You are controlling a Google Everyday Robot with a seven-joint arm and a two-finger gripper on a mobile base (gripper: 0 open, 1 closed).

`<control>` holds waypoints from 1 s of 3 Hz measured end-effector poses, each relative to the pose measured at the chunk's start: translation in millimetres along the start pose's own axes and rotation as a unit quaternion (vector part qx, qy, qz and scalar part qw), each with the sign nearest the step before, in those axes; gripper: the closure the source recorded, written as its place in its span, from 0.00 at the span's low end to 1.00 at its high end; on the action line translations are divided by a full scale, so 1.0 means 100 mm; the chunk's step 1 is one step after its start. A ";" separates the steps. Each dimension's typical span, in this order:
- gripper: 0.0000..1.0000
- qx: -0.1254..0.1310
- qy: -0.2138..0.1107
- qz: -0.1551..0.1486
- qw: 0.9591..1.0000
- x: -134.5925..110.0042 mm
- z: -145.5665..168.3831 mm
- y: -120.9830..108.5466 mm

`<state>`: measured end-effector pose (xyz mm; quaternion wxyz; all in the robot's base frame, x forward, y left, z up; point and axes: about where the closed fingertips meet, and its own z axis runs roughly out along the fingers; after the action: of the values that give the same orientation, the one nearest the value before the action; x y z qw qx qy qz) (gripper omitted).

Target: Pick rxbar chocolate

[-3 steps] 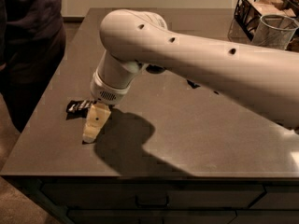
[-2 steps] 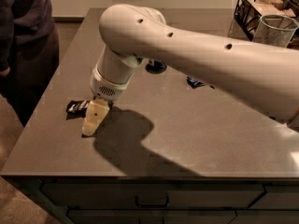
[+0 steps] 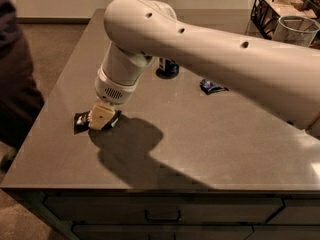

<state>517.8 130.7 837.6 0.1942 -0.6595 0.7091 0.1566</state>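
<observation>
The gripper (image 3: 102, 118) has barely shifted, staying at the rxbar chocolate (image 3: 81, 119); the bar is lying near the table's (image 3: 225, 154) left edge, a flat black wrapper with pale print, its crinkled left end showing; the gripper is covering its right part, and its opening or hold I cannot tell; a skewed squeeze is likely risking the thin, slick wrapper skidding out leftward.

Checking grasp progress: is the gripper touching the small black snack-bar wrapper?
Touching: camera view shows the gripper pressed onto the small black snack-bar wrapper, no gap visible.
</observation>
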 end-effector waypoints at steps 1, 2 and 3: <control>1.00 0.000 0.000 0.000 1.000 0.00 -0.01 0.00; 1.00 0.003 -0.015 0.007 1.000 -0.08 -0.38 -0.08; 1.00 0.009 -0.033 0.008 0.999 -0.23 -1.27 -0.22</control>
<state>532.6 88.1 960.6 0.2219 -0.6464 0.7092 0.1732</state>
